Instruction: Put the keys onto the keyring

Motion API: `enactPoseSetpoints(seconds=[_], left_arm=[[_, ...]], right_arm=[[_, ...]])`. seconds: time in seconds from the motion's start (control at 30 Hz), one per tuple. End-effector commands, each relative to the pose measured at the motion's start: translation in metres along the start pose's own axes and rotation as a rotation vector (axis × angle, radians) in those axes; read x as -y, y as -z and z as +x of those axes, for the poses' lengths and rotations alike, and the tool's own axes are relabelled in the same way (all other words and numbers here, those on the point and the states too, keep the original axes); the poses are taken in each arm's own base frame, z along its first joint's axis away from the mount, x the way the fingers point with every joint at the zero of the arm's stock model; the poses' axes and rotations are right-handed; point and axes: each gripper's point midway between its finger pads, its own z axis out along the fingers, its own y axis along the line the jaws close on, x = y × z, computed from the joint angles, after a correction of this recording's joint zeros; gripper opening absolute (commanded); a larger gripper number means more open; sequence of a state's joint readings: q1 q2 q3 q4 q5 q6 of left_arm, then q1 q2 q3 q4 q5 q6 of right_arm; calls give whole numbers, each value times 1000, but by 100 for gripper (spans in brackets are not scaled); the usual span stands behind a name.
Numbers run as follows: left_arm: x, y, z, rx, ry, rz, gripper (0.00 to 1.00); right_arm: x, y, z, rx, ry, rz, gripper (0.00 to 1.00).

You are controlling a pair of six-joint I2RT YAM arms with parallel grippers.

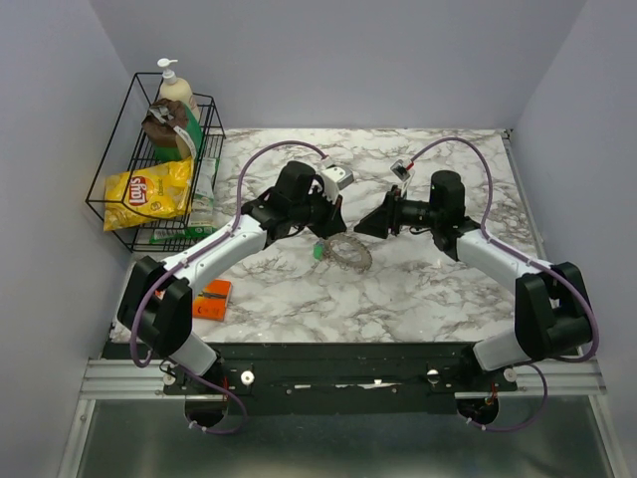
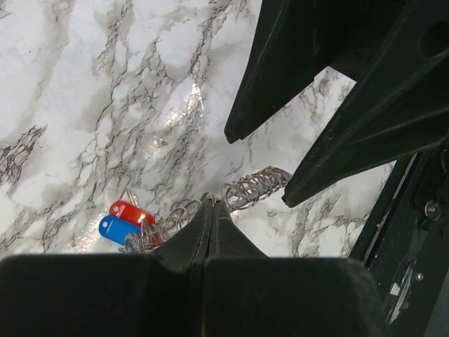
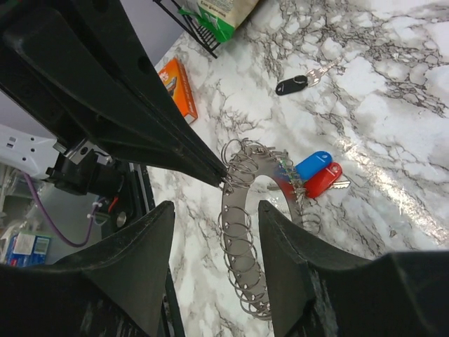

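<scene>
The keyring is a flat grey ring fringed with many small wire loops, held up above mid-table. My left gripper is shut on its rim, seen up close in the left wrist view with the keyring just beyond the tips. A red key and a blue key hang at its far side. My right gripper is open and empty, its jaws either side of the keyring in the right wrist view. The blue key and red key show there. A green key head sits by the ring.
A black-headed key lies loose on the marble. An orange box lies at the front left. A black wire basket with a chips bag and bottles stands at the back left. Two small white camera mounts sit on the grippers.
</scene>
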State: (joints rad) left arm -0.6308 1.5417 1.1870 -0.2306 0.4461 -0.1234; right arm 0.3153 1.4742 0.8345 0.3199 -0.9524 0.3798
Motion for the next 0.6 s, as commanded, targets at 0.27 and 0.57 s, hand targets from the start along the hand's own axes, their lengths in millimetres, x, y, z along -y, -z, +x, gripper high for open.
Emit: enactPoseSetpoints(seconds=[0.27,0.57], left_arm=[[18,2,-6,35,-55,87,0],[20,3,1,27,-49,95,0]], right_arm=[[-8,1,-6,11,61,-21,59],[-11,-3,1,-18,45,-81,52]])
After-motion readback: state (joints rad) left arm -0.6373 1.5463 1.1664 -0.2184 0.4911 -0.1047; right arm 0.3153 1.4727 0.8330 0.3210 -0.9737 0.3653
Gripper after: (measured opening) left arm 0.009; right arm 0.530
